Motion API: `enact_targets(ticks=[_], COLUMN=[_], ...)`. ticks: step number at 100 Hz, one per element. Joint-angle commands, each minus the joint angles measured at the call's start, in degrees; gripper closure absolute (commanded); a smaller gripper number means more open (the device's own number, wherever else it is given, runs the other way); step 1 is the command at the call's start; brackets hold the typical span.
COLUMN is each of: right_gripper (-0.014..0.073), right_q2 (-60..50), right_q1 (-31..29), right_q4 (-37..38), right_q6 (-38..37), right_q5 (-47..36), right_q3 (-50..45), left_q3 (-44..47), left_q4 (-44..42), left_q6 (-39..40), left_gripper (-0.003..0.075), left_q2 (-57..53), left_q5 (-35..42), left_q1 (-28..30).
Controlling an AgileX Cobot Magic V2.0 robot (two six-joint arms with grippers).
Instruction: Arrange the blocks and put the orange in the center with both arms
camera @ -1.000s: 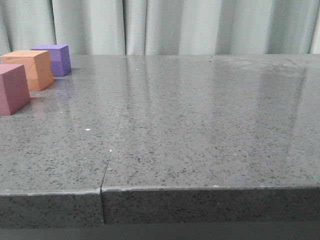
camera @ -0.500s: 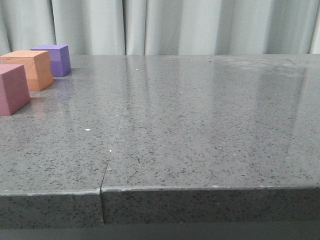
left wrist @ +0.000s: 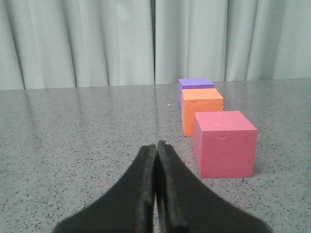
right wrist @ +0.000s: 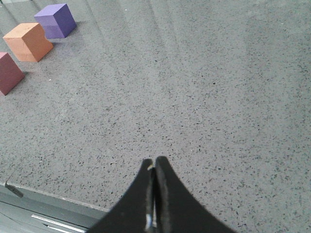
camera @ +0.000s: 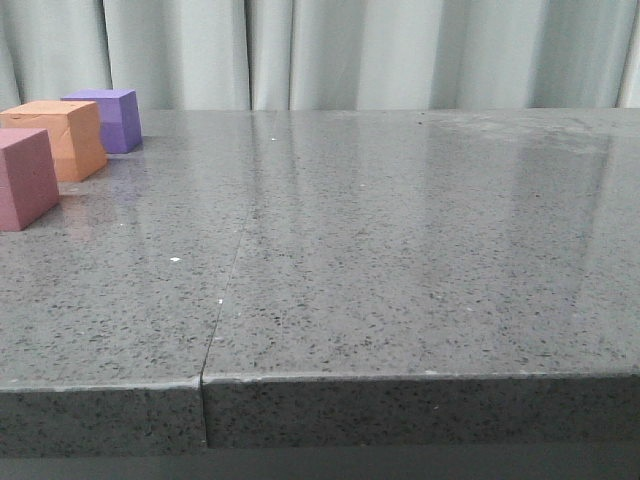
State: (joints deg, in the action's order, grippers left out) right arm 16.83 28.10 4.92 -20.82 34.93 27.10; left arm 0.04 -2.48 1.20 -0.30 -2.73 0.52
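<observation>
Three blocks stand in a row at the table's far left: a purple cube [camera: 108, 119] farthest back, the orange cube [camera: 62, 138] in the middle, a pinkish-red cube [camera: 22, 178] nearest. The left wrist view shows the same row, purple [left wrist: 195, 87], orange [left wrist: 200, 108], pinkish-red [left wrist: 224, 143], a little ahead of my left gripper [left wrist: 156, 144], which is shut and empty. My right gripper [right wrist: 154, 161] is shut and empty too, hanging over the table near its front edge, far from the purple [right wrist: 56, 20], orange [right wrist: 28, 41] and pinkish-red [right wrist: 8, 73] cubes. Neither gripper shows in the front view.
The grey speckled table [camera: 400, 250] has a seam [camera: 225, 290] running from front to back left of centre. Pale curtains [camera: 350, 50] hang behind it. The table's front edge [right wrist: 43, 194] lies just beside my right gripper.
</observation>
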Motion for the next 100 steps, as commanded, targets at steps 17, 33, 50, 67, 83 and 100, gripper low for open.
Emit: enact_targets(ticks=[17, 33, 50, 67, 83, 100], right_gripper=[0.0661, 0.0661, 0.0661, 0.0661, 0.0661, 0.0661], right_q2=[0.57, 0.57, 0.57, 0.57, 0.01, -3.56], right_q1=[-0.13, -0.13, -0.58, -5.16, -12.53, -19.82], right_q4=[0.95, 0.95, 1.61, 1.74, -3.46, -6.28], right_q6=[0.36, 0.36, 0.36, 2.03, 10.36, 13.80], right_q5=[-4.45, -4.46, -4.40, -5.93, -15.86, -29.94], right_q3=[1.44, 1.37, 1.37, -0.45, -5.37, -13.42], left_q3=[2.25, 2.25, 2.25, 2.25, 2.25, 2.25], left_q4=[0.44, 0.44, 0.44, 0.44, 0.44, 0.44], left_q6=[0.46, 0.46, 0.46, 0.46, 0.46, 0.46], left_gripper=[0.0741, 0.0741, 0.0741, 0.0741, 0.0741, 0.0741], left_q2=[-1.63, -1.63, -1.63, -1.63, -1.63, -1.63], left_q5=[4.92, 4.92, 4.92, 4.92, 4.92, 4.92], left_q1=[0.22, 0.22, 0.22, 0.22, 0.22, 0.22])
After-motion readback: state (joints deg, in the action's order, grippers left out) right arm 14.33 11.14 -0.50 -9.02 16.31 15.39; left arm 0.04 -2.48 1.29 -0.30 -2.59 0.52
